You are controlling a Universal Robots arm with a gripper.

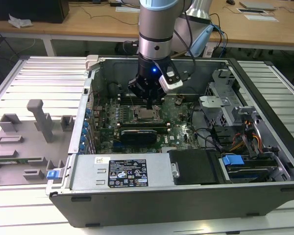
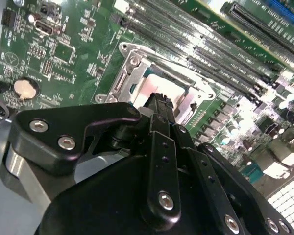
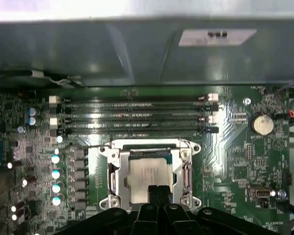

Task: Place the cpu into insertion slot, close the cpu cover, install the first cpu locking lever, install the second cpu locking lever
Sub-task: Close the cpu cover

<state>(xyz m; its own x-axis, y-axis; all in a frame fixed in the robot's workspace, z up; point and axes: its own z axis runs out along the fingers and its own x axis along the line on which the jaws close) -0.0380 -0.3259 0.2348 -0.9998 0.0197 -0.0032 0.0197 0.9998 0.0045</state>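
The cpu (image 3: 147, 172), a dull silver square, lies flat in the insertion slot (image 1: 146, 115) on the green motherboard; it hides the slot's contacts. The cpu cover (image 3: 118, 153), a grey metal frame, lies down around the chip, which shows through its window. My gripper (image 3: 159, 192) hangs straight above the socket's edge with its two black fingertips pressed together and nothing between them. In the second wrist view the gripper (image 2: 160, 98) ends just over the cpu (image 2: 148, 84) and the cover's frame (image 2: 132, 62). Whether the fingertips touch the cover cannot be told. In the exterior view the gripper (image 1: 152, 105) stands inside the open computer case.
Several long black memory slots (image 3: 137, 117) run right beside the socket. The case wall (image 3: 137, 54) rises behind them. A coin battery (image 3: 261, 123) sits on the board. A black expansion card (image 1: 137, 133), a power supply (image 1: 120, 171) and a drive cage (image 1: 225, 105) crowd the case.
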